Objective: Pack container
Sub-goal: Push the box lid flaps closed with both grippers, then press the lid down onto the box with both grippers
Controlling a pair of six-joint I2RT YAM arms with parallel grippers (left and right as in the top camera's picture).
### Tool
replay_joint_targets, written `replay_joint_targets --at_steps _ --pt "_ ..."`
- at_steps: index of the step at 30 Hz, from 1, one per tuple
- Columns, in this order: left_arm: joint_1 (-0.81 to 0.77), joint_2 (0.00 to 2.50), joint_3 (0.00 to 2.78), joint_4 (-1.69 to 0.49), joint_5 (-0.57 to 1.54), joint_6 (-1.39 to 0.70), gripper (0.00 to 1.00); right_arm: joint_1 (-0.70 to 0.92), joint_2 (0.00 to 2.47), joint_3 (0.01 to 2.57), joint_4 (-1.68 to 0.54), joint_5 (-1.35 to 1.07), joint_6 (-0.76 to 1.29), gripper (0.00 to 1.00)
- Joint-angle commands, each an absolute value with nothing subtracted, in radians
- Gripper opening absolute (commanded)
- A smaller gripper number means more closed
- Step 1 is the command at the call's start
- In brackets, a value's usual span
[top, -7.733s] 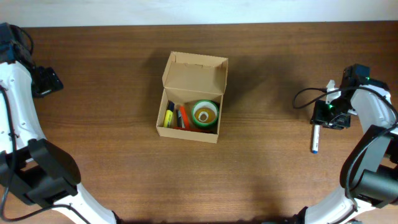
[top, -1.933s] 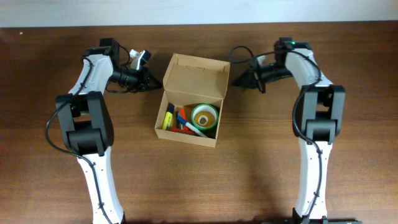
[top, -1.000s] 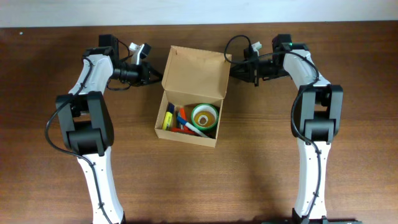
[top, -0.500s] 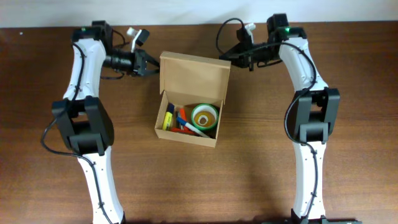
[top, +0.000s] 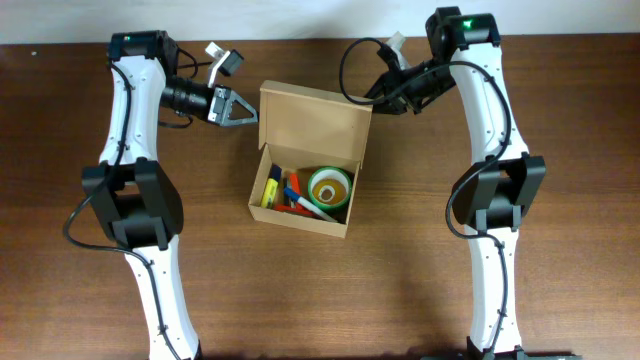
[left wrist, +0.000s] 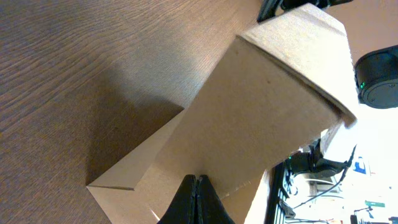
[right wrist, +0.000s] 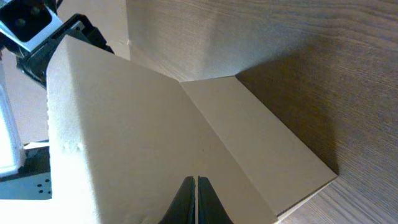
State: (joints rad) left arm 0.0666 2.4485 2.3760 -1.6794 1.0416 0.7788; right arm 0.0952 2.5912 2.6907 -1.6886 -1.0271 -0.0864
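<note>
Overhead, both jaws, pressed together, meet the container (top: 300, 218) lid (top: 313, 122) side edges; bare table (top: 400, 285) beyond.

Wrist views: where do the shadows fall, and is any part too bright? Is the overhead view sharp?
Left wrist: the box throws a dark shadow on the table at its left; the right side from about mid-height down is washed out. Right wrist: the shadow lies right of the box; the left edge is washed out. Overhead: even light, sharp, only faint shadows.
</note>
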Motion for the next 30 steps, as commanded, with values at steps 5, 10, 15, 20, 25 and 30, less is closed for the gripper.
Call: replay_joint_targets --at_steps 5,10,15,20,25,30 --pt "0.068 2.455 2.457 -1.675 1.022 0.802 0.01 0.125 2.53 2.735 -1.699 -0.922 -0.122 0.04" --pt "0.075 2.455 2.503 -1.678 0.982 0.772 0.02 0.198 2.514 2.735 -1.699 -0.878 -0.115 0.04" --pt "0.075 2.455 2.503 -1.683 0.979 0.772 0.01 0.266 2.471 2.735 -1.699 -0.794 -0.089 0.04" --pt "0.075 2.455 2.503 -1.687 0.972 0.759 0.01 0.319 2.395 2.735 -1.699 -0.615 -0.033 0.04" --pt "0.075 2.443 2.503 -1.687 0.937 0.733 0.02 0.395 2.331 2.73 -1.699 -0.458 0.01 0.04" --pt "0.075 2.398 2.503 -1.687 0.907 0.719 0.02 0.554 2.295 2.623 -1.699 -0.376 0.028 0.04"
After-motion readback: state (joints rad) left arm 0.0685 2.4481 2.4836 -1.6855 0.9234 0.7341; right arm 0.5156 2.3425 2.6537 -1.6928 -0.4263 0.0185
